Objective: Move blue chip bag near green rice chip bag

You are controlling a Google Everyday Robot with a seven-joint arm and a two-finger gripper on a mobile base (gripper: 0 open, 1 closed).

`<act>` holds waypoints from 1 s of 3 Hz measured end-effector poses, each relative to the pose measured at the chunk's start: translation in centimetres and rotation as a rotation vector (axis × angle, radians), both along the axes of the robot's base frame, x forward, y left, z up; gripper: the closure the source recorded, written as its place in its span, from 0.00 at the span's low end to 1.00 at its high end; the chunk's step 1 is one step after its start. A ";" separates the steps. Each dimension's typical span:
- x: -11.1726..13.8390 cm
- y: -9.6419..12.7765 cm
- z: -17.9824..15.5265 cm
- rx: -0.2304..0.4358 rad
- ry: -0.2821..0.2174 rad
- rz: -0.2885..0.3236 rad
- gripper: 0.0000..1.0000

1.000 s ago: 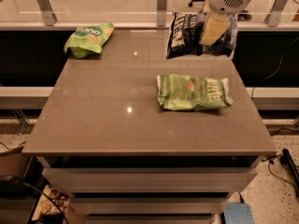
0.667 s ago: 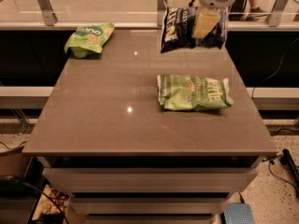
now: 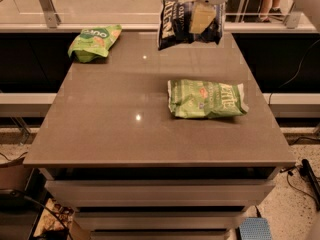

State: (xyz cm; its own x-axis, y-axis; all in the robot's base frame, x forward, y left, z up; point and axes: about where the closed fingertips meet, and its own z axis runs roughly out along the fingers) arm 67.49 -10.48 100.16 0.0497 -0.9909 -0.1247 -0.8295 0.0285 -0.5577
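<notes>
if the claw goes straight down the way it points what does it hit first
The claw holds the blue bag; going down, that bag would likely press onto bare table near the far edge.

White-bodied end effector (image 3: 202, 18) hangs above far edge of the grey-brown desk (image 3: 110, 134), right of centre, clamped on dark navy glossy chip bag (image 3: 172, 21).

Gripper (image 3: 201, 20) at top centre of view, above far edge of table (image 3: 150, 134), closed on blue chip bag (image 3: 175, 19). Upper part: white rounded housing, smooth, cut off by top edge of view. Small dark oval patch on front, looks like a fine-dotted grille. Below: one flat finger, pale cream-yellow, approx. rectangular, slightly narrower toward tip, lying against bag front. 2nd finger hidden behind bag. Rest of arm out of view.
</notes>
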 end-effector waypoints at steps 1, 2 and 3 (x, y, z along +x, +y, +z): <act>2.1 3.1 -0.6 0.014 -0.015 0.063 1.00; 4.3 6.0 -1.6 0.032 -0.010 0.128 1.00; 5.7 8.2 -2.7 0.035 0.008 0.176 1.00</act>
State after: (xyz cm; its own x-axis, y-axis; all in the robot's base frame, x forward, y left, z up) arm 73.20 -2.24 97.43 0.2212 -0.9620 -0.1603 -0.8276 -0.0982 -0.5526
